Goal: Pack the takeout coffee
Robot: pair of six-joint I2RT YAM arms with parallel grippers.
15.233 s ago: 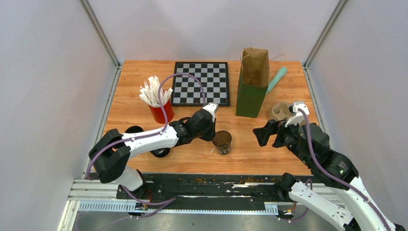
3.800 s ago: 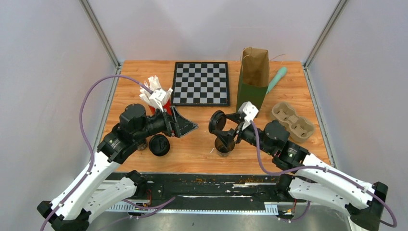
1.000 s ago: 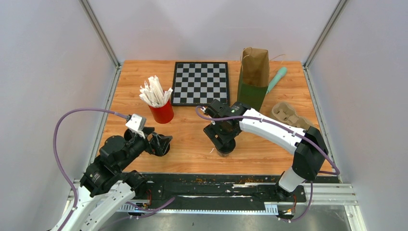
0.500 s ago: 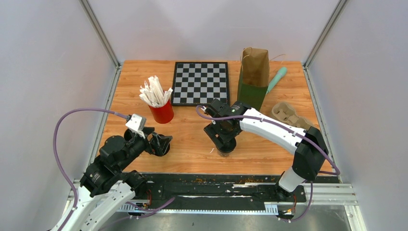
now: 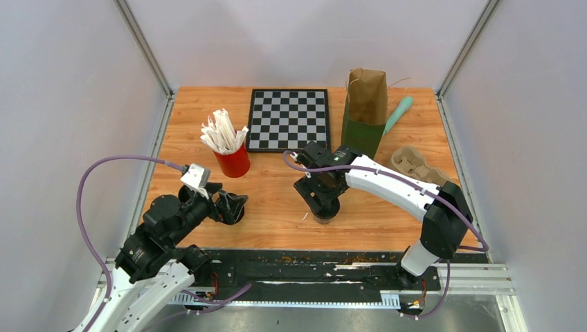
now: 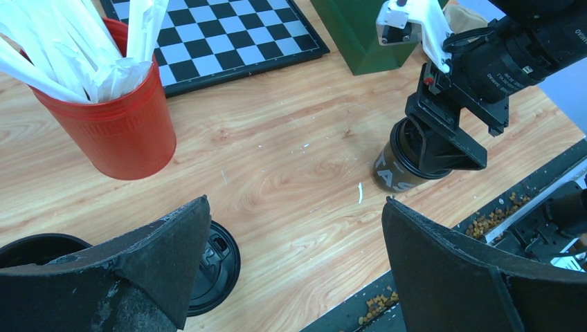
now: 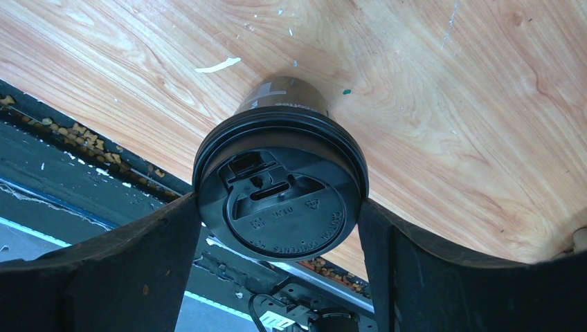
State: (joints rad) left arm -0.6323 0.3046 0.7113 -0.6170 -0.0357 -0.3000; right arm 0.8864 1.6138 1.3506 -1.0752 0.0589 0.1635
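top view / takeout coffee: sitting upright on the table near the 6 o'clock edge, mostly hiding under the right gripper, just the bottom of the brown cup peeking out
top view / right gripper: pointing straight down, sitting right on top of the coffee
top view / left gripper: held up high at 9 o'clock from the coffee, well apart from it
top view / other stuff: red cup of white wrapped straws standing at 10 o'clock from the coffee, chessboard lying at 12, paper bag standing upright at 1, cardboard cup carrier lying at 2
left wrist / fingers: spreading wide apart, gripping nothing at all
left wrist / loose lid: lying flat on the wood at 7 o'clock, half tucked behind the left-hand finger
left wrist / coffee: standing at 3 o'clock, white lettering showing on its side, the right gripper capping it
left wrist / dark round rim: poking out at 8 o'clock behind the finger, can't tell what it is
right wrist / fingers: pressing on the coffee's black lid at 9 and 3 o'clock, so they're clamping it by the rim
right wrist / lid: sitting on the cup, sip opening pointing to 11 o'clock
right wrist / white scrap: lying on the wood at 11 o'clock from the cup
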